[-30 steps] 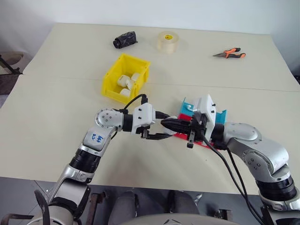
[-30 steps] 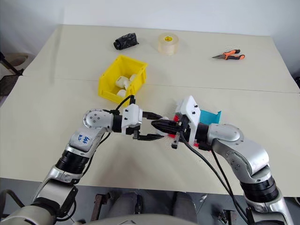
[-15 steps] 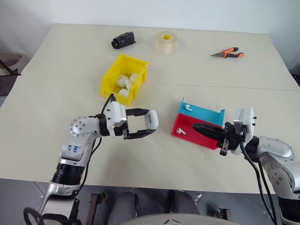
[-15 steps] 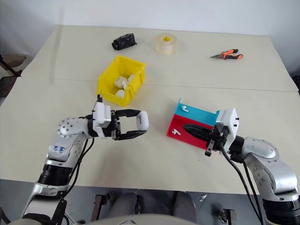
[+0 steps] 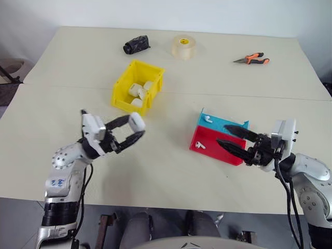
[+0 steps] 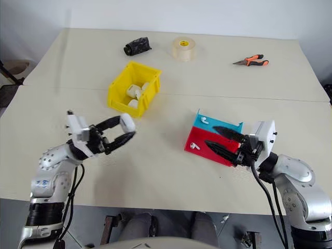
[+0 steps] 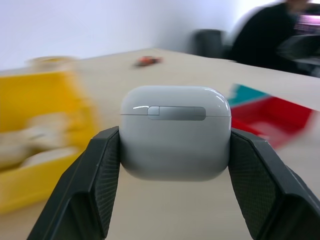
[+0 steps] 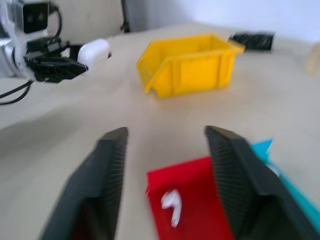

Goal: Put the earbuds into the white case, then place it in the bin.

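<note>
Above the worktop's near left part, the white case [image 5: 137, 121] is held closed-lidded in the left claw [image 5: 132, 129], with the bin [image 5: 139, 86] lying just beyond it toward the far edge. Near the right edge, the right claw [image 5: 232, 139] stands wide, its fingers pointing over the red-and-blue tray [image 5: 220, 139], where two earbuds [image 5: 201, 146] lie. The right claw is judged much the nearer to them.

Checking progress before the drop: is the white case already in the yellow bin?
No, the white case is clamped between the left gripper fingers, short of the bin.
</note>
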### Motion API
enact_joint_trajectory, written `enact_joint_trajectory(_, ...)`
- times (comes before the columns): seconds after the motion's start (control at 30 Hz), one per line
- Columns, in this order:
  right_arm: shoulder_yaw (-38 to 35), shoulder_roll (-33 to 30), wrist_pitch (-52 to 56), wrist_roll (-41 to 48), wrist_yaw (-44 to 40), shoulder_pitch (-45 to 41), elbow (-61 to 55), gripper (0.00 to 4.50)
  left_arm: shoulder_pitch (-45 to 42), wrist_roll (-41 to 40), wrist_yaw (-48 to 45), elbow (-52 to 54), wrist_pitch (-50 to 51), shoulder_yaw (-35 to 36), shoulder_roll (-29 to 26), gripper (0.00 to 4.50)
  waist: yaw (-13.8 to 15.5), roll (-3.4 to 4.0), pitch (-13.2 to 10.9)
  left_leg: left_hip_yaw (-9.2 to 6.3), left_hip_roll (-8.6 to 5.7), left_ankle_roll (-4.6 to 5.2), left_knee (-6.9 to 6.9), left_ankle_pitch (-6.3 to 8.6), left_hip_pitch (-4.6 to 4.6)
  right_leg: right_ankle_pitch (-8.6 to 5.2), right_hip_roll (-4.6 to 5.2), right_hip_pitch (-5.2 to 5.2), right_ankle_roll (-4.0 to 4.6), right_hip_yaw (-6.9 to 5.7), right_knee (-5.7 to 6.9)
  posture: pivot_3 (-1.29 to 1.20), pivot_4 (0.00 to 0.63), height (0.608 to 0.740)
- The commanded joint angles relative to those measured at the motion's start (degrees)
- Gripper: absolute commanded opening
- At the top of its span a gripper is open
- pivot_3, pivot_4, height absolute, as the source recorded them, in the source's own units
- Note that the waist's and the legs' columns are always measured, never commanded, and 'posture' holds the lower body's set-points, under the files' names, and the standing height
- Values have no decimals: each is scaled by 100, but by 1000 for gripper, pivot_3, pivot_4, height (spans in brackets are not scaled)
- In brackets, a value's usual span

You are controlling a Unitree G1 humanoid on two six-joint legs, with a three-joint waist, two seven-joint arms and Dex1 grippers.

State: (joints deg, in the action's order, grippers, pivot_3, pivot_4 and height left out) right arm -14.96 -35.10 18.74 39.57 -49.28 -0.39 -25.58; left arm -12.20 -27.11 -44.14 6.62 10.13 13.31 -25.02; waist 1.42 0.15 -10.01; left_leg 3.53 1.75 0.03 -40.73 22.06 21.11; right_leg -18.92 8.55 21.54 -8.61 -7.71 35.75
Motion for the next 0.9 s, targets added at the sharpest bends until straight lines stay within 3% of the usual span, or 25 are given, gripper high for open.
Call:
enact_joint_trajectory(0.03,-36,57,-190,-66,84,47,-272,4130,-360,192,941,1,207,255,54,2796,21,0,0,-1,0,0,-1,0,0,0,0,-2,0,-1,0,0,150,740)
enact_joint_trajectory(0.07,1,108,-232,-104,133,21,-274,4472,-564,238,1094,-136,192,258,78,2796,35,-1,0,-4,-2,0,-2,0,1,0,0,-3,0,-1,0,0,150,740)
enact_joint_trajectory(0.33,344,571,-496,-487,508,-226,-106,4472,-2528,1039,1404,-2495,-514,-254,234,2796,-2,-3,2,2,-7,0,2,0,-3,0,-1,-3,-1,-6,1,0,150,740)
enact_joint_trajectory(0.53,590,916,-677,-760,845,-298,-178,4472,-3423,1342,1277,-3840,-729,-491,315,2796,-34,-4,1,10,-7,0,9,0,-1,0,-2,6,-1,-7,1,0,150,740)
enact_joint_trajectory(0.7,557,992,-835,-918,979,-221,-194,4500,-3437,1376,1302,-3847,-775,-494,338,4381,-48,-4,1,11,-7,0,10,0,-2,0,-1,7,-1,-7,4,0,150,740)
enact_joint_trajectory(0.9,333,755,-1000,-946,759,84,-99,4500,-2528,836,324,-2401,-650,-361,-62,4481,-109,-4,1,9,-6,0,12,0,-2,0,-1,8,-1,-5,5,0,150,740)
